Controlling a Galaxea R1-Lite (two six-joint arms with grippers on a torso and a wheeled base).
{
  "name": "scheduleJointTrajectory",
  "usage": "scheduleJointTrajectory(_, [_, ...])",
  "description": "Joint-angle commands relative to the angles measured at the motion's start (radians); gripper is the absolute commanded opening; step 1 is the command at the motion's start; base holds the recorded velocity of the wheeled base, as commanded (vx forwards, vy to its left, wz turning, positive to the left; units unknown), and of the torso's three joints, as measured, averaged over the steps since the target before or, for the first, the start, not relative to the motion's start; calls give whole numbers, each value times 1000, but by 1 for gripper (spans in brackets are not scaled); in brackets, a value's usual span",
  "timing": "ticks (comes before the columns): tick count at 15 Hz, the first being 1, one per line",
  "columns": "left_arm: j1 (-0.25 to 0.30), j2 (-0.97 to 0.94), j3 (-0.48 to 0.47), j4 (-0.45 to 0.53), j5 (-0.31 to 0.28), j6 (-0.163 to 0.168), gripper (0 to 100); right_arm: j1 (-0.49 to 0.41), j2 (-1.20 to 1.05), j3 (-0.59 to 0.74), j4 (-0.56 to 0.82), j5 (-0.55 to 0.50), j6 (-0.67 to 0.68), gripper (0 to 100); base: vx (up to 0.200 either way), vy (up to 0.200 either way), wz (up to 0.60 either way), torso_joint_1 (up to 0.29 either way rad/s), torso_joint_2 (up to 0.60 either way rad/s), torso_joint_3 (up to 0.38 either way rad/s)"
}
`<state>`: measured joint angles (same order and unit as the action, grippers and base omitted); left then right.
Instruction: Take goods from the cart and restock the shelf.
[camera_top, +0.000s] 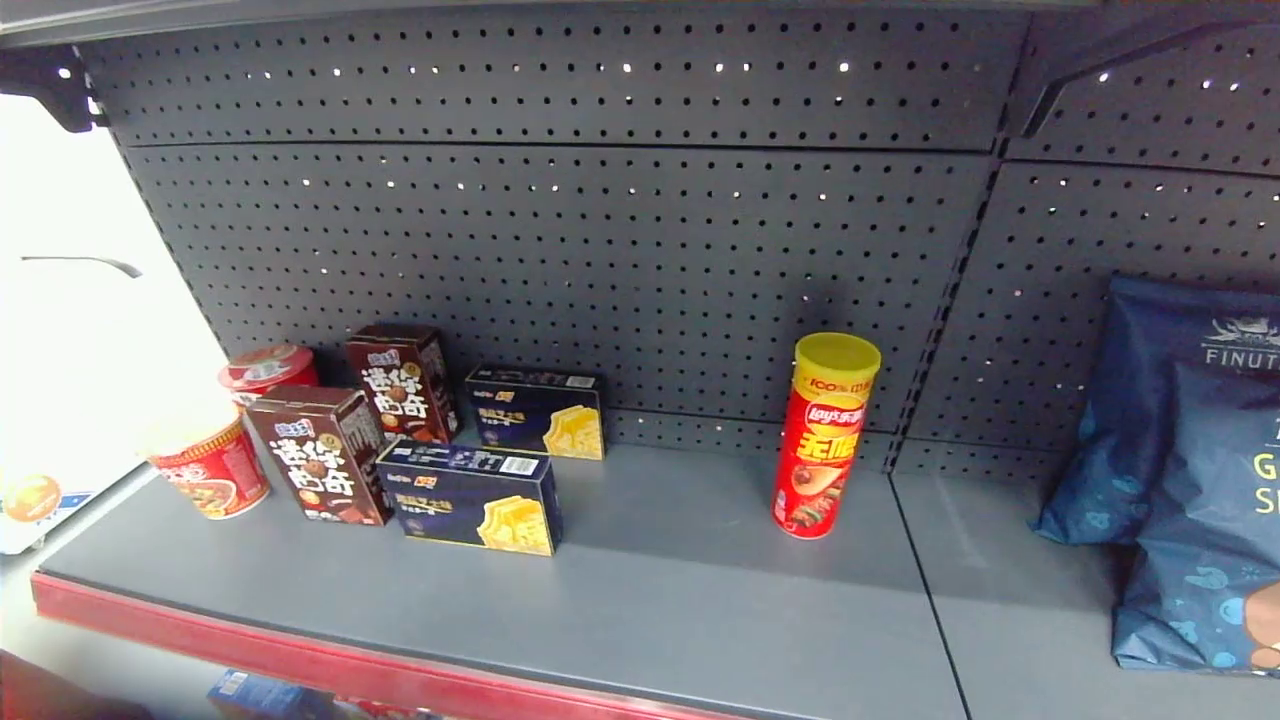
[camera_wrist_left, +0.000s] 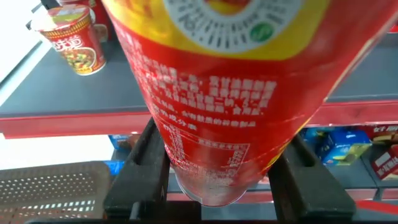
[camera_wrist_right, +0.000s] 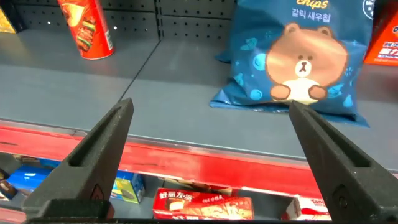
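**Kid:** Where is the chip can (camera_wrist_left: 217, 81)?

**Me:** My left gripper (camera_wrist_left: 217, 190) squeezes it tight. It hangs out in front of the shelf (camera_top: 700, 610), not on it yet.

**Kid:** What could go wrong?

**Me:** I think it may bump the red edge (camera_wrist_left: 74, 124) and slip, or knock over the other can (camera_top: 825, 440). My right gripper (camera_wrist_right: 211, 155) is wide open and holds nothing.

**Kid:** What's around?

**Me:** Grey boards, a black wall with holes (camera_top: 560, 230), and a blue bear bag (camera_wrist_right: 298, 56).

Perforated back panel (camera_top: 560, 250), blue snack bags (camera_top: 1190, 470)
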<state>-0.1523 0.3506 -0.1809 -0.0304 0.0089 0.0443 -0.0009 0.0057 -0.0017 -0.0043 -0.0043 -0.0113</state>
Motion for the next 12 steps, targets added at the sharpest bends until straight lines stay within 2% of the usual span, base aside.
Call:
scheduleJointTrajectory(1, [0, 1, 0, 0, 2, -6, 0, 1, 0, 0, 0, 0, 1, 100, 0, 0, 0, 0, 0, 0])
scheduleJointTrajectory(8, [5, -27, 4, 1, 16, -24, 0, 1, 0, 0, 0, -3, 2, 100, 0, 0, 0, 0, 0, 0])
scheduleJointTrajectory(11, [8, -59, 31, 3, 17, -18, 0, 1, 0, 0, 0, -5, 1, 100, 0, 0, -600, -4, 2, -1])
scheduleJointTrajectory(12, [11, -76, 29, 23, 34, -11, 0, 1, 0, 0, 0, -5, 1, 100, 0, 0, 0, 0, 0, 0])
